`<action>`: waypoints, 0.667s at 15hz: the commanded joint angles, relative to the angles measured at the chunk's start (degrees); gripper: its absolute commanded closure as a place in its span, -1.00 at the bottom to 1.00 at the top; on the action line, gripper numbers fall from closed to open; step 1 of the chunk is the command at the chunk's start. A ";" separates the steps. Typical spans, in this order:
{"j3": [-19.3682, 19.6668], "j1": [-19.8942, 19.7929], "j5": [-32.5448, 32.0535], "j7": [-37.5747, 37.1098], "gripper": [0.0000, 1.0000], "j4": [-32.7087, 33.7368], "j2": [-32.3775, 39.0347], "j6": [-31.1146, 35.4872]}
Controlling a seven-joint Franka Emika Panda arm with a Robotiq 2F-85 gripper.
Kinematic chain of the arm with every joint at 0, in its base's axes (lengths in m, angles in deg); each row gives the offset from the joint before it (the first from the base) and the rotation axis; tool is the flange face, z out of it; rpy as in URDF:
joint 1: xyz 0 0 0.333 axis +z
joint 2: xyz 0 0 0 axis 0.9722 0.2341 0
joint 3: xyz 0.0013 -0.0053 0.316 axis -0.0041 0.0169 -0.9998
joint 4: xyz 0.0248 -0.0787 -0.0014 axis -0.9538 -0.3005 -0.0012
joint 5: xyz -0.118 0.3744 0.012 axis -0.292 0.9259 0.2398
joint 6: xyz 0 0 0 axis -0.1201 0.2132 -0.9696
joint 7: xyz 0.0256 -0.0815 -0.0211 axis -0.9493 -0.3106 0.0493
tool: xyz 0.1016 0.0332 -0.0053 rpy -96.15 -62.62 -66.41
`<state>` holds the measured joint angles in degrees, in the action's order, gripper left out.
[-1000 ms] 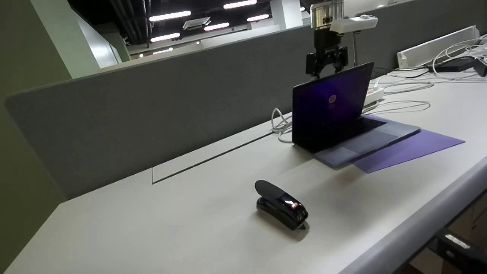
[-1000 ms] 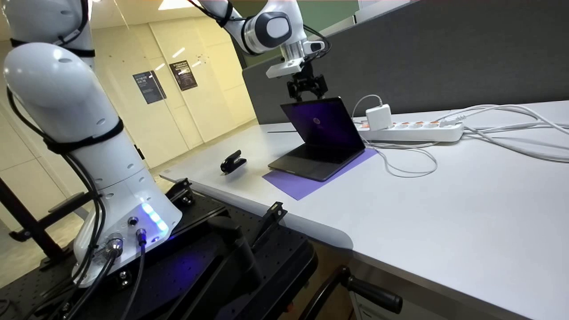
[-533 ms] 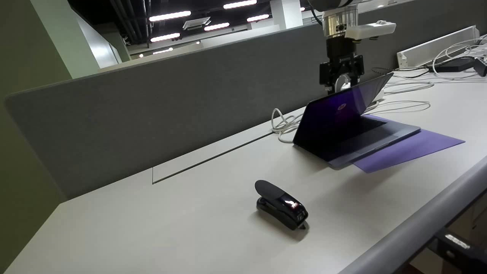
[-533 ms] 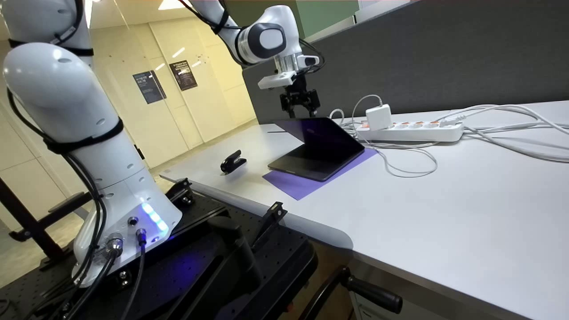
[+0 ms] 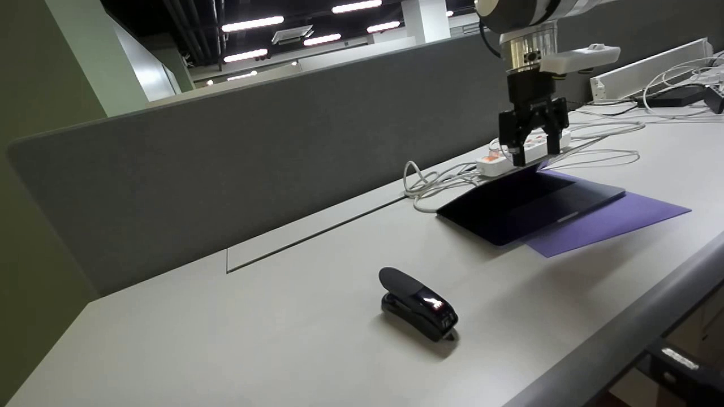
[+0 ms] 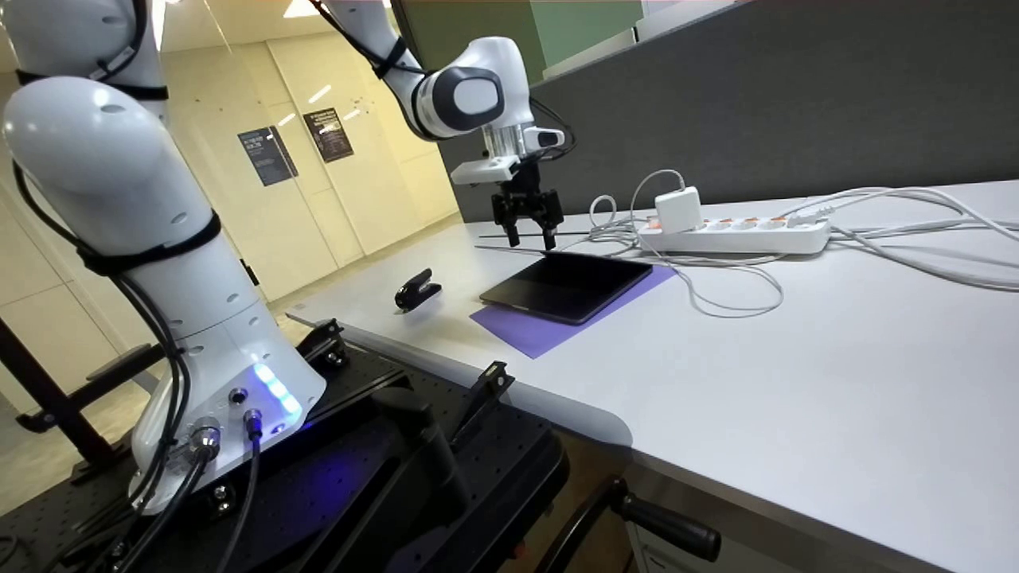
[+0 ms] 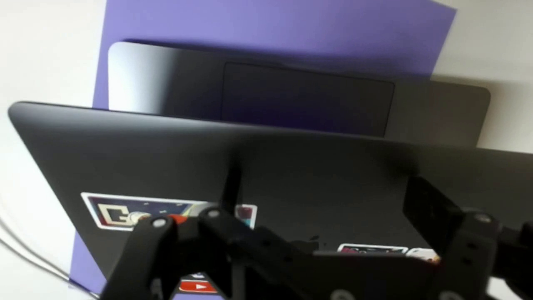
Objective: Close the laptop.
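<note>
The laptop point(image 5: 529, 206) lies on the desk with its lid tilted low over the keyboard, a gap still between them. It also shows in an exterior view point(image 6: 569, 288), dark and nearly flat. In the wrist view, the dark lid point(image 7: 316, 166) with stickers covers the keyboard, and the trackpad point(image 7: 306, 98) shows beyond its edge. My gripper point(image 5: 535, 157) is open and empty, pointing down at the lid's outer face. It also shows in an exterior view point(image 6: 532, 243). Its spread fingertips in the wrist view point(image 7: 325, 183) are at or very near the lid; contact is not clear.
A purple sheet point(image 6: 521, 330) lies under the laptop. A black stapler point(image 5: 418, 305) stands on the desk apart from it. A white power strip point(image 6: 740, 236) with a charger point(image 6: 678, 211) and loose cables lies behind, near the grey partition point(image 5: 283, 158).
The laptop lid has swung down from upright to a low tilt. My gripper has moved down and over the laptop with it, staying open. The base, sheet and stapler have not moved.
</note>
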<state>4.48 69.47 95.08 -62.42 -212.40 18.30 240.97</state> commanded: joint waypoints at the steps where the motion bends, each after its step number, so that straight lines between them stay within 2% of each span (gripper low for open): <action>1: -0.92 -1.76 0.77 1.83 -1.00 -3.26 0.07 4.73; 10: -5.77 -7.41 2.99 4.79 -1.00 -5.77 6.40 14.09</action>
<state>0.76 64.47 97.44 -58.34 -217.44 23.19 252.71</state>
